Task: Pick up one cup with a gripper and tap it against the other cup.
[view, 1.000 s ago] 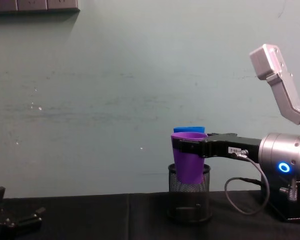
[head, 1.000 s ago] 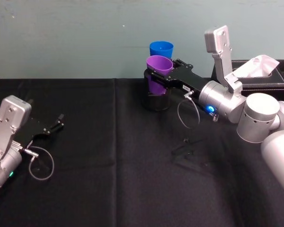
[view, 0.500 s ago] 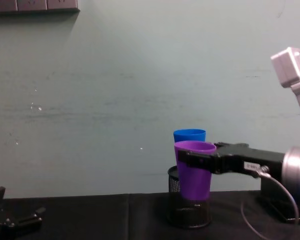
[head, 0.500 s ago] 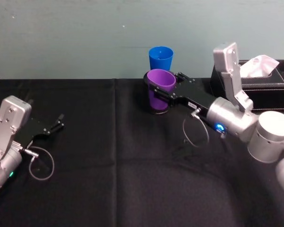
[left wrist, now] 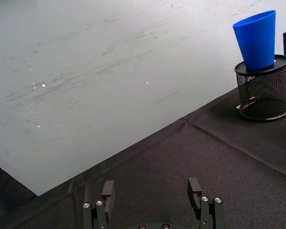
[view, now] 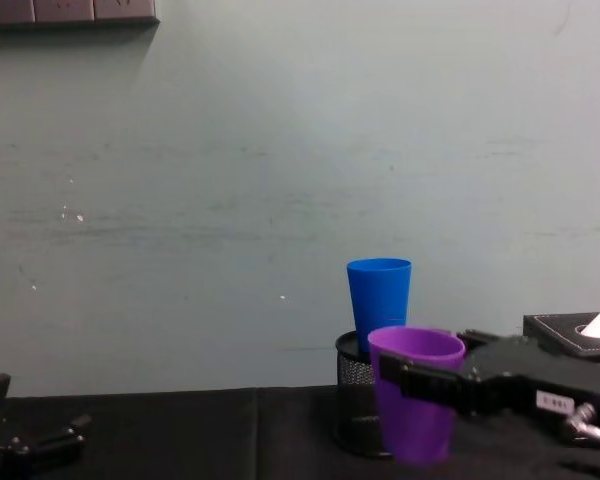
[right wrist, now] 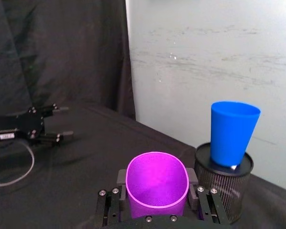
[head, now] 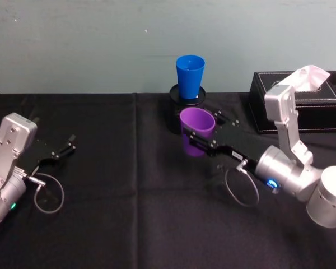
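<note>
The right gripper (head: 195, 140), clamped on the tapered purple plastic tumbler (head: 196, 130), has drawn it back and down from the bright blue plastic tumbler (head: 190, 76), probably after tapping it, while the left gripper (head: 67, 147) rests spread.

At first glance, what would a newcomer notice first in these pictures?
The purple cup stands out, clamped in the right gripper near mid-table. Behind it, the blue cup sits upright on an upturned black mesh pot by the wall. The left gripper lies open at far left.
</note>
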You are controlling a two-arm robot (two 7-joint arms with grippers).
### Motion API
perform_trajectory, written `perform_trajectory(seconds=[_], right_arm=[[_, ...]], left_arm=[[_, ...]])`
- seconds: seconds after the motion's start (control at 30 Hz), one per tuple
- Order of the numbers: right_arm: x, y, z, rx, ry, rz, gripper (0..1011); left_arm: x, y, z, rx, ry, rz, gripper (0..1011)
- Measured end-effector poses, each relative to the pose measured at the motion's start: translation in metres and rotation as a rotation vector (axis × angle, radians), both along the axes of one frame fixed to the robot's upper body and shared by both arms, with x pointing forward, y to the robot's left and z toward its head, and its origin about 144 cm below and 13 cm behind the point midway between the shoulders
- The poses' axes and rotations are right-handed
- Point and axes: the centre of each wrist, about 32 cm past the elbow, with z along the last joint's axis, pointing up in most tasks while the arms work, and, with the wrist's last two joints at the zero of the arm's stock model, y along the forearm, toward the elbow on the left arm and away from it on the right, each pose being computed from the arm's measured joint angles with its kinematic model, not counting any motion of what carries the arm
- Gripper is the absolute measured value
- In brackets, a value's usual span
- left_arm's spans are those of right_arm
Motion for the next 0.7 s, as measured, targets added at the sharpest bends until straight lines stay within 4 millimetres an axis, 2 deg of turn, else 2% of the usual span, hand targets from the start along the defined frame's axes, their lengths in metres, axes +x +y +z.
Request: perform_trajectory(seconds=[0.3,0.7], right_arm=[[-0.018,-0.005,-0.027,-0.007,-0.020,-0.012,724],[-0.030,-0.011,-0.049,-0.008,0.003,-0.014,724]], left_arm=[[0.000,0.000,0.000,0.000,0.000,0.000,1000],[0.000,0.000,0.000,0.000,0.000,0.000,1000]])
